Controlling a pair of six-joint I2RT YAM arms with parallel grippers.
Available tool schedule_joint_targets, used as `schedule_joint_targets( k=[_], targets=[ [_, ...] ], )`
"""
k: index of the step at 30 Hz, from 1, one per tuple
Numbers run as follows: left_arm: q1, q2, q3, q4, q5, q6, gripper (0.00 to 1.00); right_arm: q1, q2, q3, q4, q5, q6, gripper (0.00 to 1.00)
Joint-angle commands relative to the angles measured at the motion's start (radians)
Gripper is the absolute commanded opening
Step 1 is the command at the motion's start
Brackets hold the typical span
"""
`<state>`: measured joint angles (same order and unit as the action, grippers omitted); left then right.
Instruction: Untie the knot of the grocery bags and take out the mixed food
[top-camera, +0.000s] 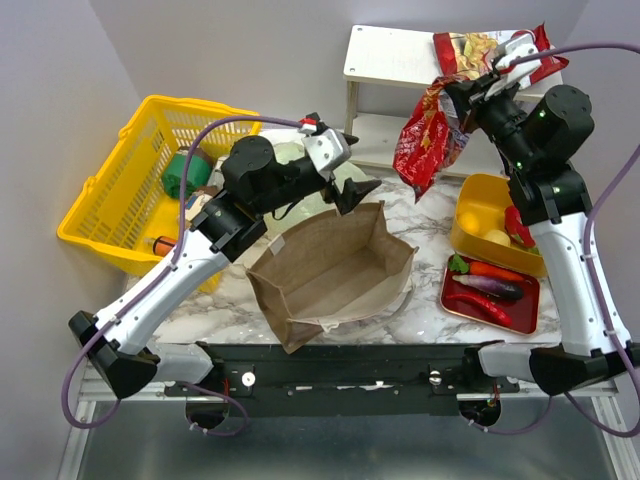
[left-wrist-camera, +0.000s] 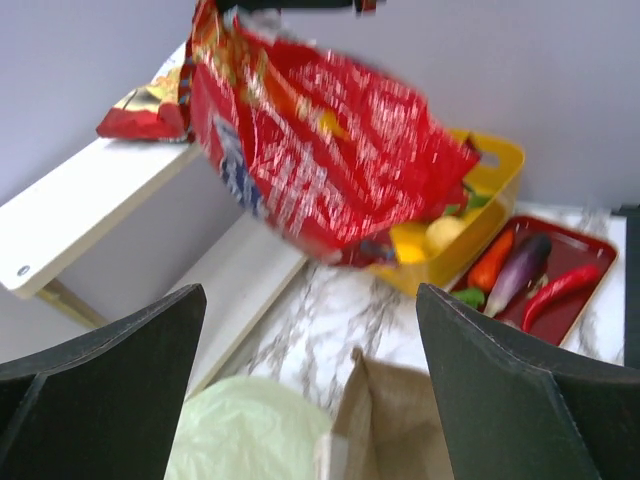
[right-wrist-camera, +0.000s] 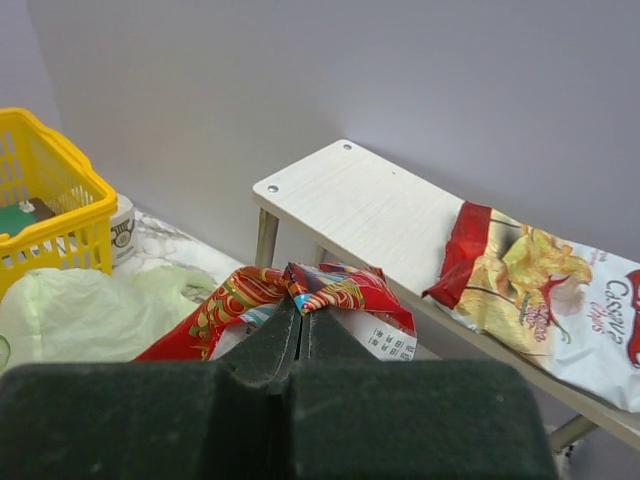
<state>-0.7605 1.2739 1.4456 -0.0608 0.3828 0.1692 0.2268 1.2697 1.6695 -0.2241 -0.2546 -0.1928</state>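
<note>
So the paper bag (top-camera: 330, 270) sits open-mouthed in the middle of the marble table (top-camera: 430, 235), and I'll place everything off that.

Up and to the right of it, the right gripper (right-wrist-camera: 299, 318) is clamped on the crimped top edge of a red snack packet (top-camera: 425, 140). The packet dangles in the air, well clear of the bag's mouth. Pinching the seam makes sense to me, since it's the one flat, stiff bit of a puffy packet. Holding it high should let it clear the white shelf (top-camera: 395, 55) behind the bag, where a second packet (top-camera: 475, 50) already lies.

The left gripper (top-camera: 348, 168) is well above the bag's back rim, fingers spread wide with nothing between them. My guess is it's moving in to take hold of the red packet. From above I can't spot anything left inside the paper bag.

Just behind the bag, under that left arm, the green plastic bag (top-camera: 290, 155) lies slumped. I can't make out its knot in any view.

Right of the paper bag is a yellow tub (top-camera: 480, 195) with yellow fruit (top-camera: 497, 238). Next to it a red tray (top-camera: 528, 300) holds a carrot (top-camera: 497, 270), eggplant (top-camera: 495, 286) and chili (top-camera: 480, 306). Left of the bag sits a yellow basket (top-camera: 110, 200).

The tabletop is white marble with grey veins, and plain pale lavender walls close in behind and at both sides.
</note>
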Motion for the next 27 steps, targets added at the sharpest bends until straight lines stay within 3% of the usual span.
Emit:
schedule_joint_targets(
  k=[1, 4, 10, 15, 21, 24, 25, 26, 27],
  targets=[
    [-0.011, 0.099, 0.050, 0.133, -0.025, -0.163, 0.99, -0.004, 0.039, 0.101, 0.177, -0.032, 0.104, 0.00],
    [-0.037, 0.171, 0.090, 0.168, -0.122, -0.165, 0.99, -0.003, 0.062, 0.114, 0.177, -0.054, 0.134, 0.00],
    [-0.088, 0.329, 0.226, 0.144, -0.180, -0.180, 0.99, -0.003, 0.086, 0.116, 0.178, 0.012, 0.177, 0.00],
    [-0.155, 0.372, 0.274, 0.110, -0.350, -0.097, 0.99, -0.004, 0.095, 0.118, 0.186, 0.148, 0.226, 0.00],
    [-0.212, 0.396, 0.259, 0.087, -0.587, 0.003, 0.95, -0.004, 0.096, 0.124, 0.186, 0.132, 0.251, 0.00],
    [-0.185, 0.394, 0.239, 0.093, -0.633, 0.033, 0.64, -0.004, 0.088, 0.121, 0.184, 0.141, 0.242, 0.00],
    [-0.172, 0.377, 0.217, 0.107, -0.622, 0.026, 0.33, -0.004, 0.085, 0.118, 0.184, 0.146, 0.231, 0.00],
    [-0.162, 0.369, 0.213, 0.111, -0.618, 0.021, 0.11, -0.003, 0.077, 0.107, 0.184, 0.150, 0.225, 0.00],
    [-0.149, 0.361, 0.205, 0.119, -0.621, 0.023, 0.00, -0.003, 0.073, 0.099, 0.184, 0.162, 0.219, 0.00]
  ],
)
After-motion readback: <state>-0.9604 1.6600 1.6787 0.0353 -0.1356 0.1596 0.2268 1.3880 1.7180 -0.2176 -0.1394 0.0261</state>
